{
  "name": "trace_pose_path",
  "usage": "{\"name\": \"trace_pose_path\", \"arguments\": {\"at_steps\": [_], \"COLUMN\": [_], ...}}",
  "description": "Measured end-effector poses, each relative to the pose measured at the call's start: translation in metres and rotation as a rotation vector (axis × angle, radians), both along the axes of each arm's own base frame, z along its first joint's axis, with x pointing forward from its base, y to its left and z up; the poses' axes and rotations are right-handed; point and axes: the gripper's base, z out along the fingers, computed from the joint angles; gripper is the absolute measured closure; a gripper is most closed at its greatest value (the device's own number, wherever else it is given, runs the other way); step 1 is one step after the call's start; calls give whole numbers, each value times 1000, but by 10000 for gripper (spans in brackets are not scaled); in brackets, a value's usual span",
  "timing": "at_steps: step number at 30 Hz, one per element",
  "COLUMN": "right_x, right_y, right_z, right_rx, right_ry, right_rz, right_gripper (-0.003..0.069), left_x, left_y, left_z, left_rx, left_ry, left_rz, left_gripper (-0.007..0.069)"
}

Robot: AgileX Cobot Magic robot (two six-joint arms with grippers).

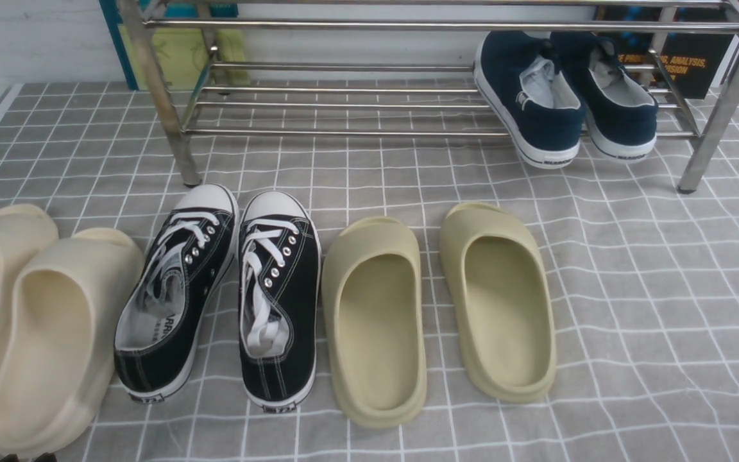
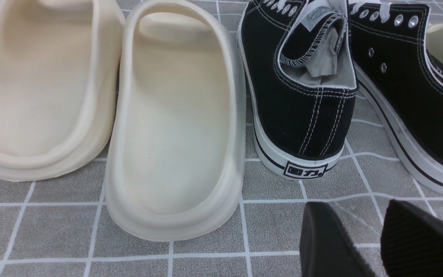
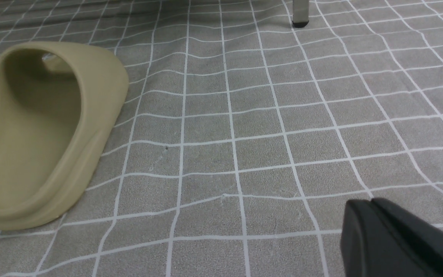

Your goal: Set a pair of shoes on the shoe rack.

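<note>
The two navy-blue slip-on shoes (image 1: 546, 112) (image 1: 629, 115) rest side by side on the lowest bars of the steel shoe rack (image 1: 344, 25), at its right end, heels toward me and hanging over the front bar. My left gripper (image 2: 354, 204) is open and empty, low over the cloth just behind the black sneakers' heels. My right gripper (image 3: 371, 201) is shut and empty, low over the checked cloth to the right of an olive slide. Neither gripper touches a shoe.
On the grey checked cloth in front of the rack lie two cream slides (image 1: 55, 340), two black lace-up sneakers (image 1: 177, 295) and two olive slides (image 1: 376, 321). A rack leg (image 3: 300, 13) stands ahead of the right gripper. Boxes stand behind the rack.
</note>
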Motion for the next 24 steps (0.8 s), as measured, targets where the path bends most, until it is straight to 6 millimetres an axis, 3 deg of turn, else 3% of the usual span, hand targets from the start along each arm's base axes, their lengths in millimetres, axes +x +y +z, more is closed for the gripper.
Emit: {"name": "trace_pose_path", "arguments": {"at_steps": [24], "right_x": [0], "right_y": [0], "right_z": [0], "right_rx": [0], "right_ry": [0], "right_rz": [0], "right_gripper": [589], "left_x": [0], "left_y": [0], "left_z": [0], "left_rx": [0], "left_ry": [0], "left_rz": [0], "left_gripper": [386]}}
